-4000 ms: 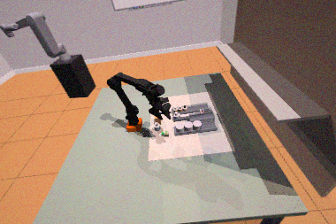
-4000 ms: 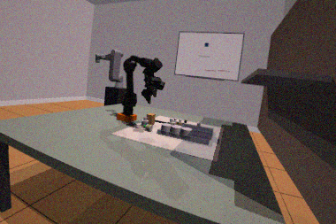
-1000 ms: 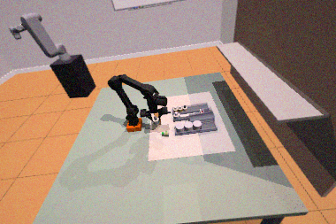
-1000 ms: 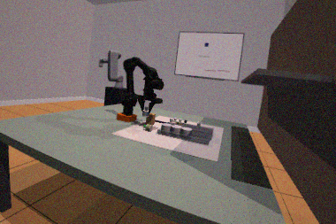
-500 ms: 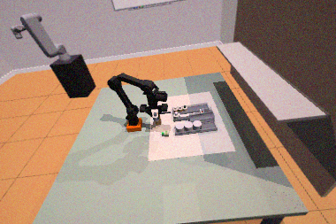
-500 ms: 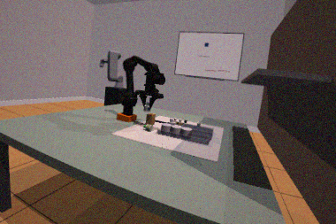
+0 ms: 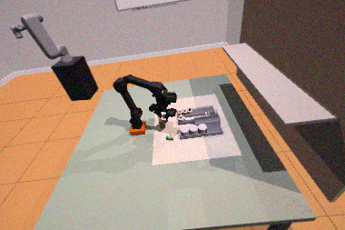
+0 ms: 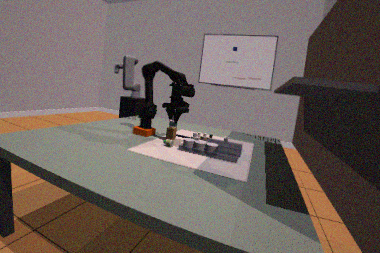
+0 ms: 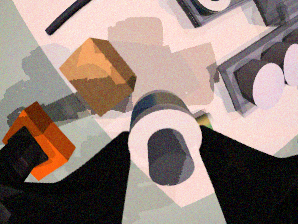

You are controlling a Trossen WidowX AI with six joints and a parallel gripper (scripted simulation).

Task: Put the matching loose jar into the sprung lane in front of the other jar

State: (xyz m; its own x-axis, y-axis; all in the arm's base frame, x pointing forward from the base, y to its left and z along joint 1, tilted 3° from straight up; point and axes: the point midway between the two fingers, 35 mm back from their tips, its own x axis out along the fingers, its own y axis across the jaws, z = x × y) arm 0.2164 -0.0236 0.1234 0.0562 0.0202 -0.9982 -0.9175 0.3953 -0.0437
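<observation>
My gripper [image 7: 164, 115] [image 8: 172, 120] [image 9: 162, 135] is shut on a loose jar [image 8: 172, 124] [image 9: 170, 157], which has a white ring-like top, a dark grey centre and a dark blue body. The jar is held up above the work sheet, in front of the rack and beside a tan block. The grey lane rack [image 7: 218, 126] [image 8: 227, 155] stands to the right. A jar [image 7: 181, 117] with a white top sits at the front of its middle lane; in the wrist view its lane is cut off by the top edge. The pusher plate cannot be made out.
The tan block [image 7: 162, 125] [image 8: 171, 133] [image 9: 97, 75] stands near the jar. A small green-ended loose item [image 7: 169, 137] [image 8: 168, 142] lies in front of the rack. White-topped jars [image 7: 193, 129] [image 8: 200, 144] [image 9: 268, 86] fill the near lane; small ones [image 7: 184, 111] stand in the far lane.
</observation>
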